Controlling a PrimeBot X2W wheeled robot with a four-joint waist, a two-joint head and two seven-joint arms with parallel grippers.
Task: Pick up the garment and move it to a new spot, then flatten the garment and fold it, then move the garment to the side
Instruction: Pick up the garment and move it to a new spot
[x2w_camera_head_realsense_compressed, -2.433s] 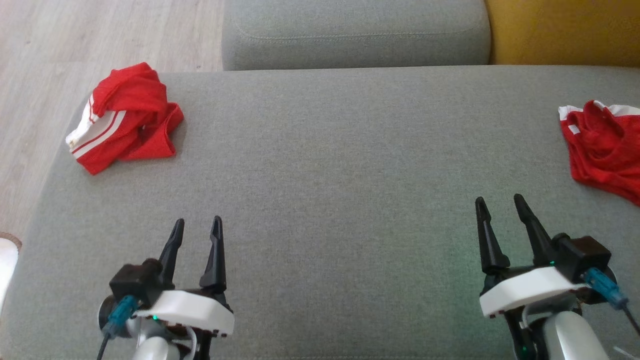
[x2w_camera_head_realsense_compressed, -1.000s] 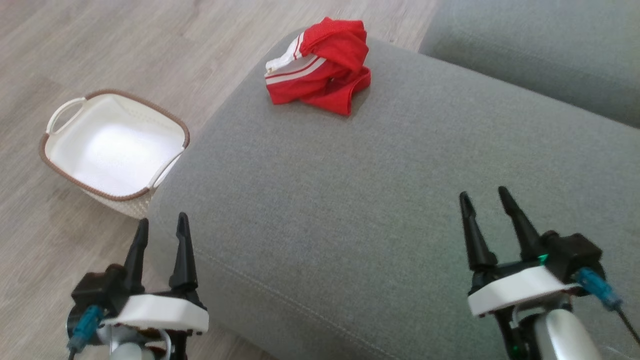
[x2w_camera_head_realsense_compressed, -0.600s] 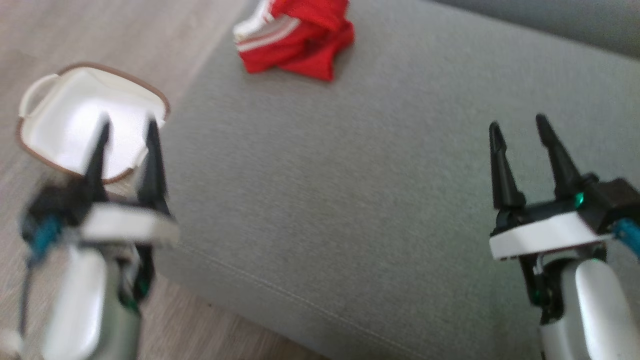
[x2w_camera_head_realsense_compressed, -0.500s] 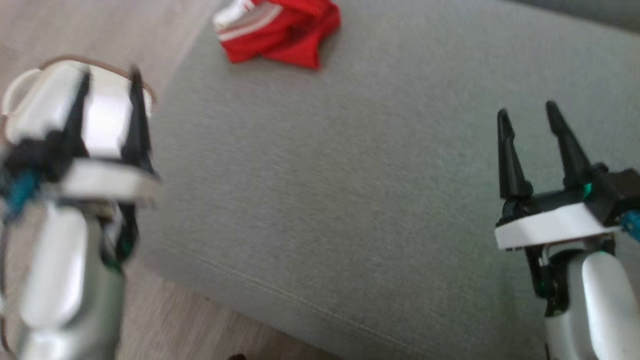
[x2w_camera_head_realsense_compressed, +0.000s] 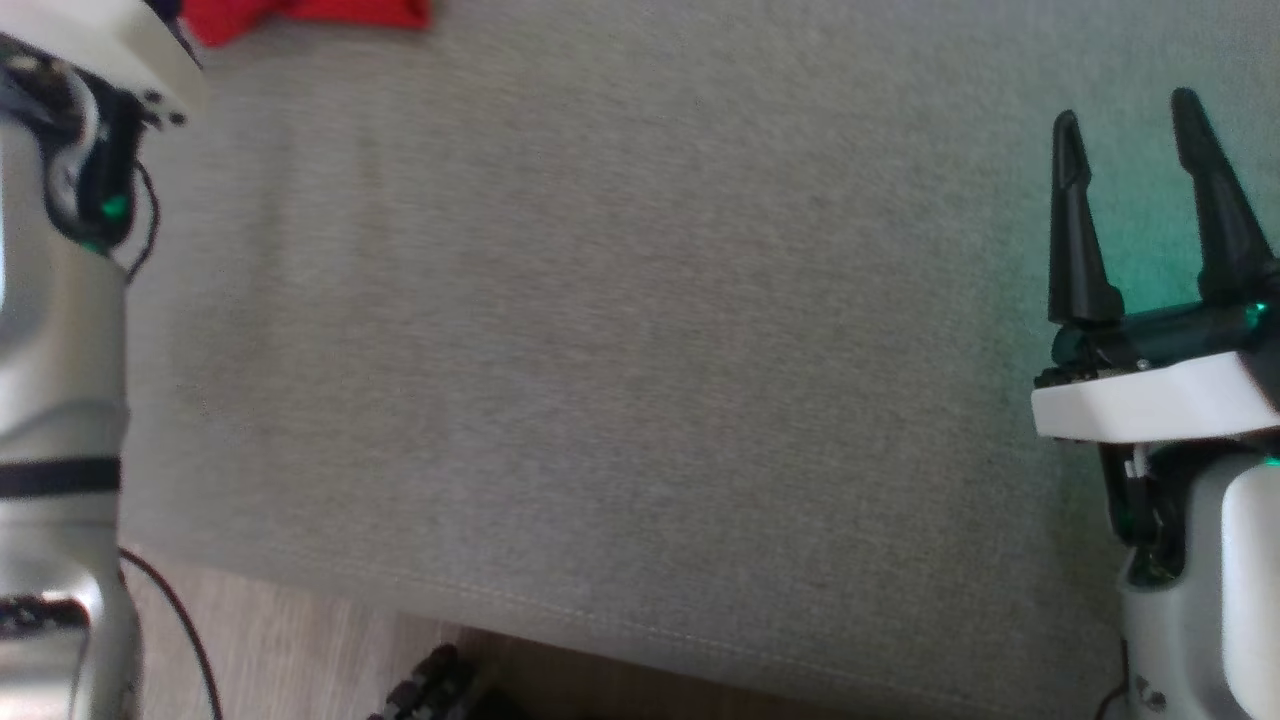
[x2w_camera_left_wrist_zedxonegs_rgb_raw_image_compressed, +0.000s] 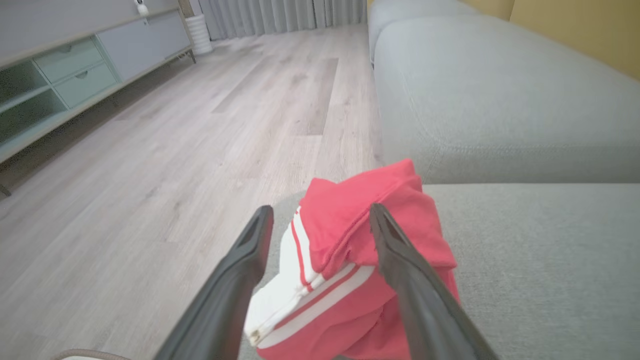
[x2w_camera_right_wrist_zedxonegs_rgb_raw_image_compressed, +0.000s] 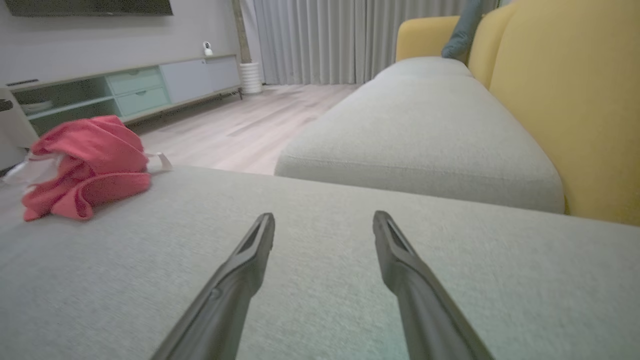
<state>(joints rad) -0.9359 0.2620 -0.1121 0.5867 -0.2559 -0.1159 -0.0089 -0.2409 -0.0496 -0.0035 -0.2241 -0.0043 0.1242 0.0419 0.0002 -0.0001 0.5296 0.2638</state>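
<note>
The red garment with white stripes (x2w_camera_left_wrist_zedxonegs_rgb_raw_image_compressed: 345, 240) lies crumpled at the corner of the grey sofa seat (x2w_camera_left_wrist_zedxonegs_rgb_raw_image_compressed: 540, 260). In the left wrist view my left gripper (x2w_camera_left_wrist_zedxonegs_rgb_raw_image_compressed: 321, 212) is open, its two dark fingers framing the garment from just short of it; whether they touch the cloth I cannot tell. In the head view the garment (x2w_camera_head_realsense_compressed: 310, 12) shows as a red strip at the top edge, beside my left wrist housing (x2w_camera_head_realsense_compressed: 95, 45). My right gripper (x2w_camera_head_realsense_compressed: 1125, 108) is open over bare seat at the right, far from the garment (x2w_camera_right_wrist_zedxonegs_rgb_raw_image_compressed: 85, 165).
The seat's front edge (x2w_camera_head_realsense_compressed: 600, 610) runs along the bottom, with wooden floor (x2w_camera_left_wrist_zedxonegs_rgb_raw_image_compressed: 175, 130) beyond the corner. A second grey cushion (x2w_camera_right_wrist_zedxonegs_rgb_raw_image_compressed: 425, 125) and a yellow backrest (x2w_camera_right_wrist_zedxonegs_rgb_raw_image_compressed: 575, 100) lie behind. A cabinet (x2w_camera_right_wrist_zedxonegs_rgb_raw_image_compressed: 125, 85) stands across the room. A basket rim (x2w_camera_left_wrist_zedxonegs_rgb_raw_image_compressed: 85, 354) peeks in low.
The head camera has turned and dipped, shifting the whole picture. My left arm has reached forward to the garment. The right gripper sits higher in view. Both stay open.
</note>
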